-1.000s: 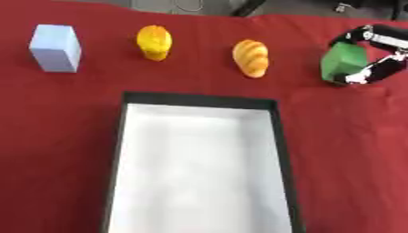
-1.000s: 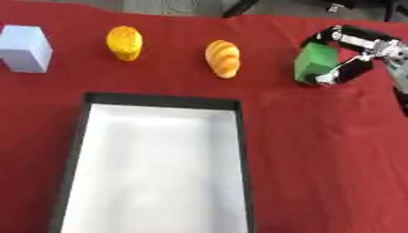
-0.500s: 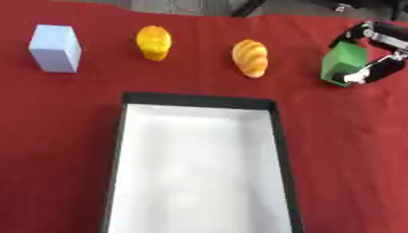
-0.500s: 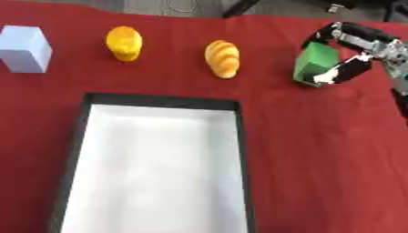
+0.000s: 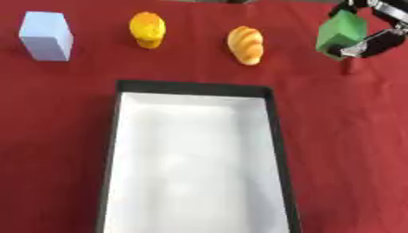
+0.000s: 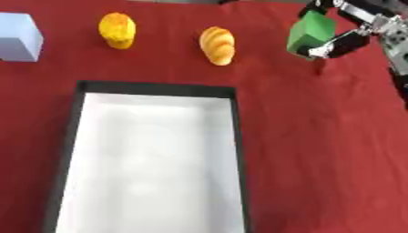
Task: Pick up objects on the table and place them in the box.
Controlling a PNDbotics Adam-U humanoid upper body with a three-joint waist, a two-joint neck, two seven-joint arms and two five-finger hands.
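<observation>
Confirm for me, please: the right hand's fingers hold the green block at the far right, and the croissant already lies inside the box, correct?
Not quite. The right hand does hold the green block, but the croissant still lies on the red cloth beyond the box, which holds nothing, as the left eye view shows.

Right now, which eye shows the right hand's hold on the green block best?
Right eye view: the right hand shows with its wrist, fingers curled round the green block. In the left eye view the hand sits at the frame's edge, partly cut off.

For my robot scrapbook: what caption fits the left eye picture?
Right hand fingers grip the green block beyond the empty box.
</observation>
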